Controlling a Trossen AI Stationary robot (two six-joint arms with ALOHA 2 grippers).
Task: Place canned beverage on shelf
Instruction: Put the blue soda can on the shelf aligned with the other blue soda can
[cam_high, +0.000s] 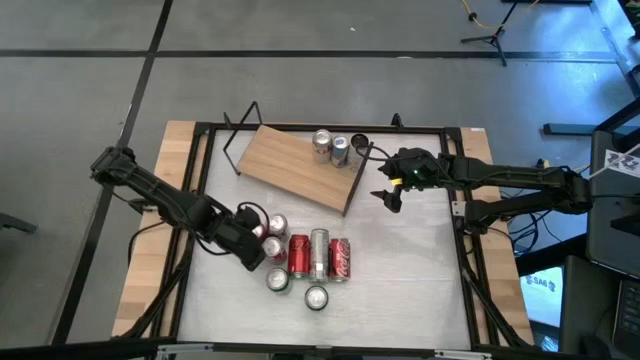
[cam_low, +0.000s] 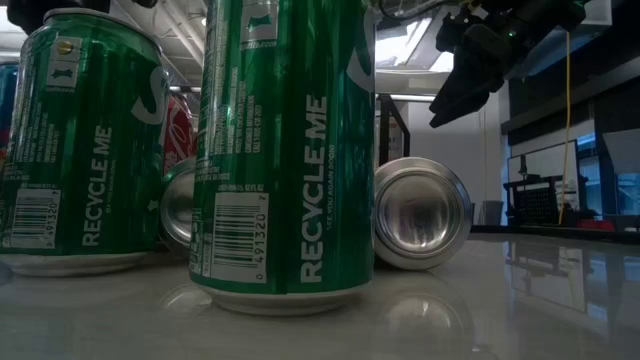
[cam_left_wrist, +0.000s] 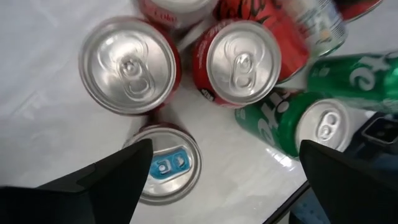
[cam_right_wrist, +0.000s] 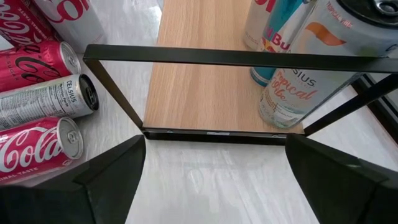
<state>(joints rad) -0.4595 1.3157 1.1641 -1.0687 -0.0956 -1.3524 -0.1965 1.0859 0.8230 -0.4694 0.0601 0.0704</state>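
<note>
The shelf (cam_high: 300, 165), a light wooden board on black wire supports, stands at the table's far middle with three cans (cam_high: 340, 148) upright at its right end. A cluster of cans (cam_high: 305, 262) sits at the table's middle: three lie on their sides, and others stand upright, among them two green ones (cam_low: 285, 150). My left gripper (cam_left_wrist: 227, 186) hangs open above the cluster's left part, pointing steeply down over a can with a blue tab (cam_left_wrist: 168, 165) and two red cans (cam_left_wrist: 244, 61). My right gripper (cam_right_wrist: 214, 180) is open in the air just off the shelf's near right edge (cam_right_wrist: 217, 134).
A black wire support (cam_right_wrist: 230, 57) crosses in front of the shelf's cans (cam_right_wrist: 305, 81) in the right wrist view. The lying cans (cam_right_wrist: 43, 106) are between the two grippers. A black frame (cam_high: 205, 130) runs round the tabletop. Bare table (cam_high: 410, 280) lies to the near right.
</note>
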